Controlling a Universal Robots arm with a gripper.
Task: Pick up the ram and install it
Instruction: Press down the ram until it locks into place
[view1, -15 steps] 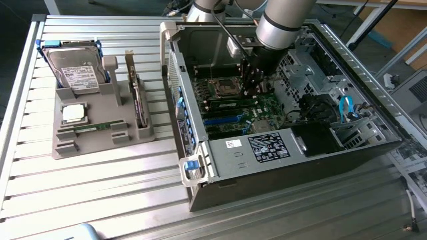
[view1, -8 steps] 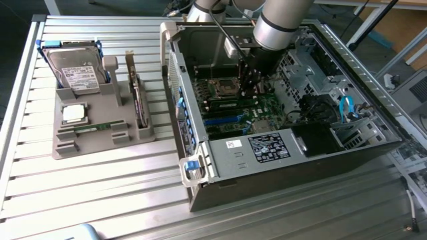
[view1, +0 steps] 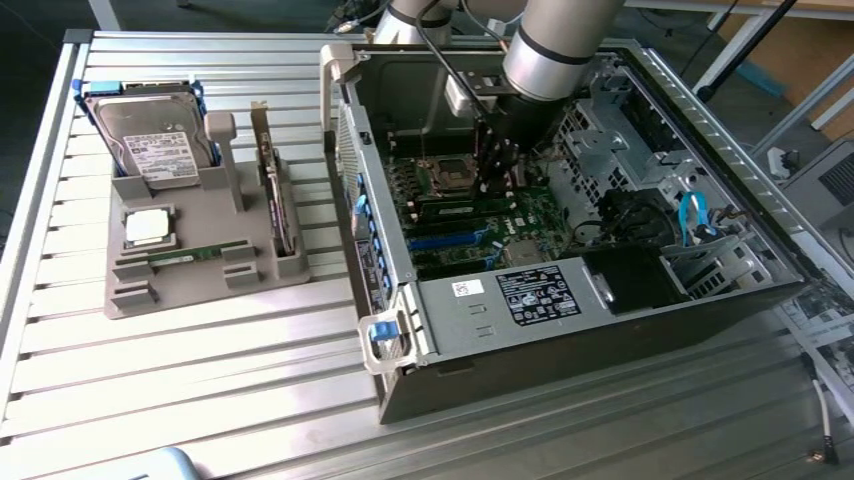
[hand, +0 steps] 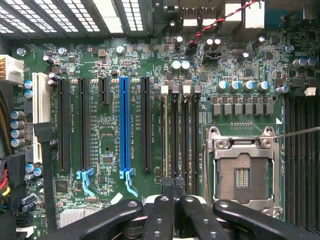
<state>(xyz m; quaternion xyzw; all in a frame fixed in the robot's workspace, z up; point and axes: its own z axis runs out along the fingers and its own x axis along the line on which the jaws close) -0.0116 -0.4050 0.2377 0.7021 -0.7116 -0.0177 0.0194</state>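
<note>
Bright, even light falls from above across the exterior view. The ribbed metal tabletop throws pale glare along its ridges, while the open computer case stays darker inside, shadowed under the arm. In the wrist view the motherboard is sharp and evenly lit; the black linkages at the frame's edge look soft.

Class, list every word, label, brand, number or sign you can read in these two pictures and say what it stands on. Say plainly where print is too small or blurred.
No text reads with certainty.
Hard drive label: printed lines, too small to read.
Black sticker on the computer case: white print, blurred.
Small white sticker beside it: unreadable.
Motherboard slot lettering in the wrist view: white characters, too small to read.
</note>
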